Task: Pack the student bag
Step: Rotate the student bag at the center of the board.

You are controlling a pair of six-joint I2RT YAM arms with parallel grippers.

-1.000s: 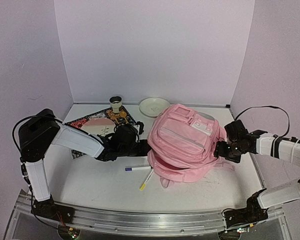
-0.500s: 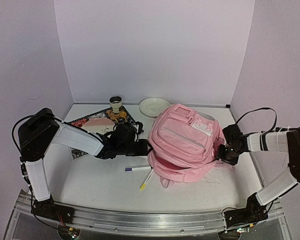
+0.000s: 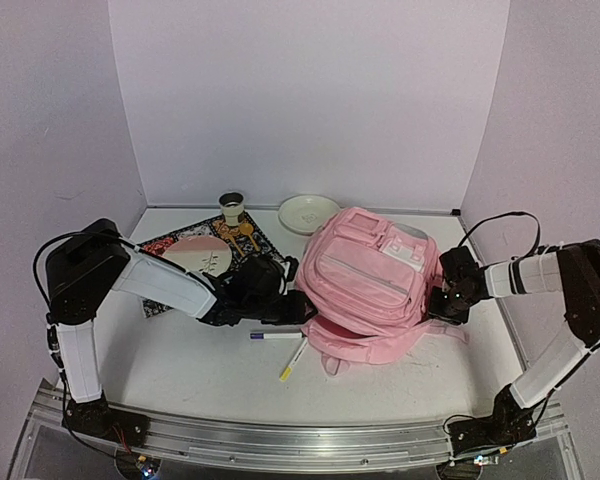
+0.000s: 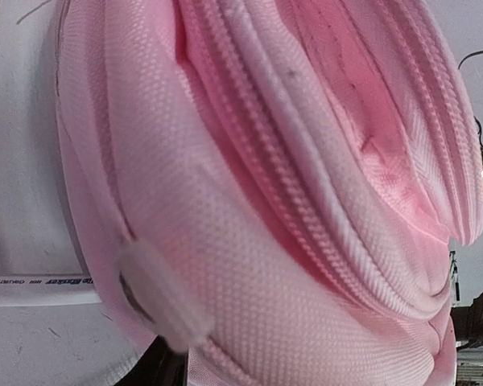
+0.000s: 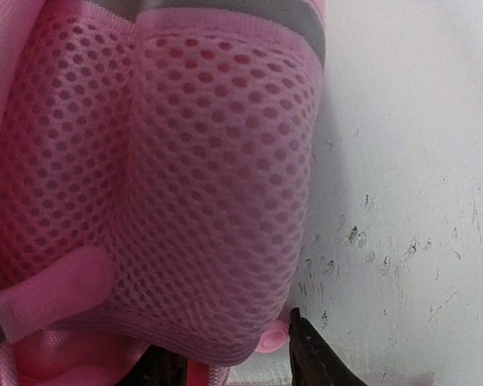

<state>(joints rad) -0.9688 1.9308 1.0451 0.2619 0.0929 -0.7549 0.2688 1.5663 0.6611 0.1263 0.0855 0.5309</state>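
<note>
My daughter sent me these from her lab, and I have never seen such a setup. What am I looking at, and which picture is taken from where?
These are two robot arms bolted to the near edge of a white table. The wide picture comes from a fixed camera above and behind them. The two close-ups come from small cameras on the wrists. A pink student bag lies in the middle. The left gripper is against the side nearest it, so that camera sees mostly pink fabric and a zip. The right gripper is at the mesh side pocket. Whether either actually grips the bag, I cannot tell. Also on the table: a blue-capped pen, a yellow-tipped pen, a white plate, a small cup and a patterned mat.
</note>
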